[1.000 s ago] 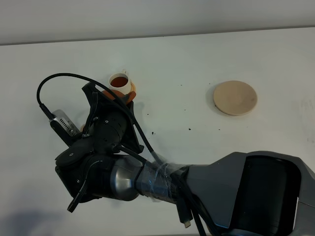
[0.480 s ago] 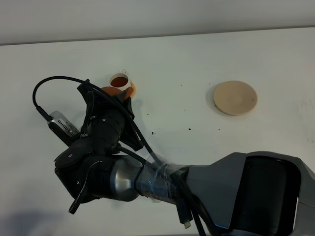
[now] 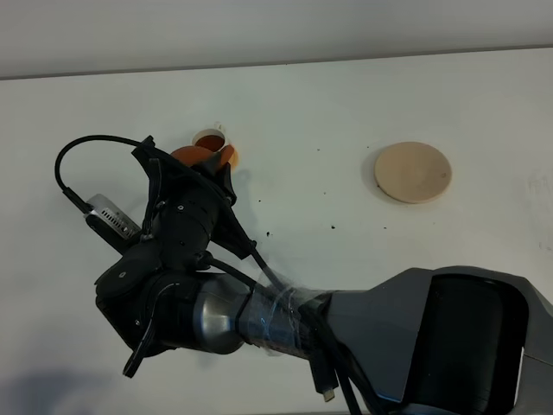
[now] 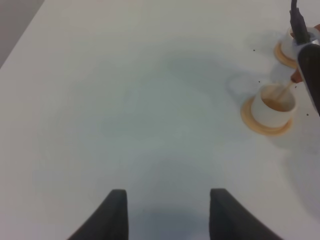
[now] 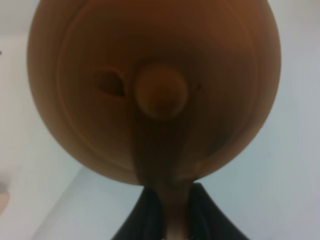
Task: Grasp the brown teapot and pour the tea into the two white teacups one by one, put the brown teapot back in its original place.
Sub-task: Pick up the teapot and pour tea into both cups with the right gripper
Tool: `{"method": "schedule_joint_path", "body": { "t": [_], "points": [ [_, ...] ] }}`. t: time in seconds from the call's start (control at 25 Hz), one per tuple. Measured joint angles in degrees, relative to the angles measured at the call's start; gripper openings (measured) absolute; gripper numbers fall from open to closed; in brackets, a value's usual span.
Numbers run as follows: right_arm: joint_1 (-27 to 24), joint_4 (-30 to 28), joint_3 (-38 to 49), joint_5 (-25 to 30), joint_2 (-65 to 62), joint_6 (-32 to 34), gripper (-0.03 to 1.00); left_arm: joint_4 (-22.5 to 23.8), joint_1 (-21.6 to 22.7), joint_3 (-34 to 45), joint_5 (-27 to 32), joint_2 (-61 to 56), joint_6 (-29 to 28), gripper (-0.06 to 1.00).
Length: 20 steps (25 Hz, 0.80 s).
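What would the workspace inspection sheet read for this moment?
Surface: white table, a few dark specks.
Job's things: teapot pouring a stream into the cup being filled; other cup partly hidden by the right arm; each on an orange saucer; beige disc bare.
Clutter: nothing seen.
Grippers: right gripper shut on the teapot handle; left gripper open, holding nothing.
Cables: black cable loops off the right arm.
Surroundings: plain grey wall behind the table.
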Motion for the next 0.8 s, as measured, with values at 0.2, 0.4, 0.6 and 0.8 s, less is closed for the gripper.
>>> {"method": "schedule_joint_path", "body": {
  "t": [0.2, 0.4, 0.6, 0.8],
  "points": [
    [0.00, -0.69, 0.00, 0.26, 0.00, -0.50, 0.09, 0.00, 0.00, 0.00, 0.00, 0.00, 0.00, 0.38],
    [0.00, -1.49, 0.00, 0.56, 0.00, -1.58, 0.09, 0.00, 0.00, 0.00, 0.00, 0.00, 0.06, 0.38],
    [0.00, -1.54, 0.00, 0.56, 0.00, -2.22, 0.09, 0.00, 0.00, 0.00, 0.00, 0.00, 0.06, 0.38],
    [0.00, -1.68, 0.00, 0.56, 0.00, -2.87, 0.09, 0.00, 0.00, 0.00, 0.00, 0.00, 0.06, 0.38]
  ]
}}
